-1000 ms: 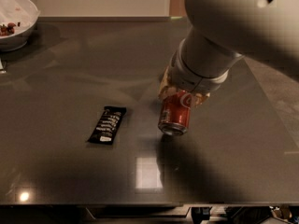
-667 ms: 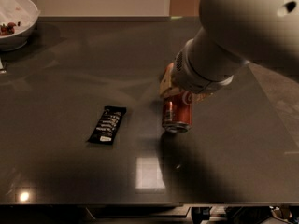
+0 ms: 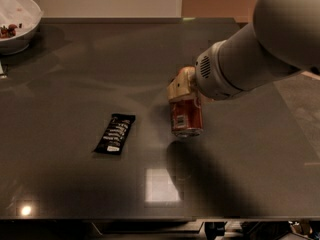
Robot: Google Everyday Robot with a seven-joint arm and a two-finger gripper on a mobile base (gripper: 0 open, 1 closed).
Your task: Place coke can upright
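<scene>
Dark table (image 3: 75,64), one gripper (image 3: 183,100) mid-table clamped on one coke can (image 3: 186,119); one black bar (image 3: 114,133), one bowl (image 3: 21,35)

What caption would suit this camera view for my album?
End effector holds a coke can over the table middle, right of a black bar.

Red coke can (image 3: 186,118) still tilted in jaws
</scene>
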